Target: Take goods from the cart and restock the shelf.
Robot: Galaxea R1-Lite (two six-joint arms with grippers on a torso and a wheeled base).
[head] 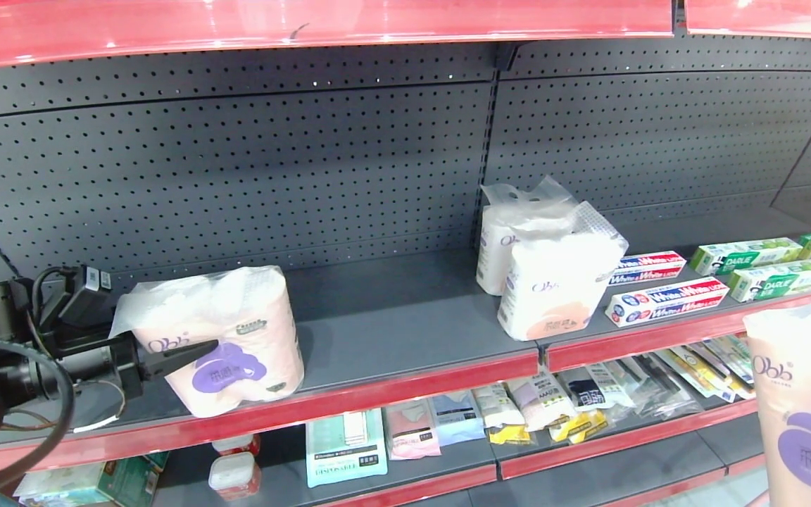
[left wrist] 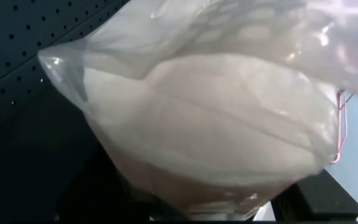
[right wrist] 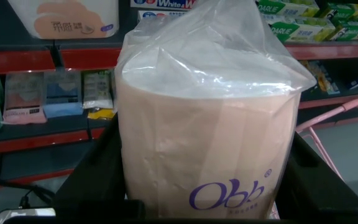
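The left gripper was clamped on a toilet-paper pack that stood on the shelf, just behind its red lip; placing looked nearly done, so the sound move was to seat it a little farther back, release, and draw straight out without dragging the loose wrapper. Bare shelf lay between it and the two standing packs, room for more; toothpaste boxes crowded the right. The right gripper held a second pack out in front of the shelf, apart from the lip.
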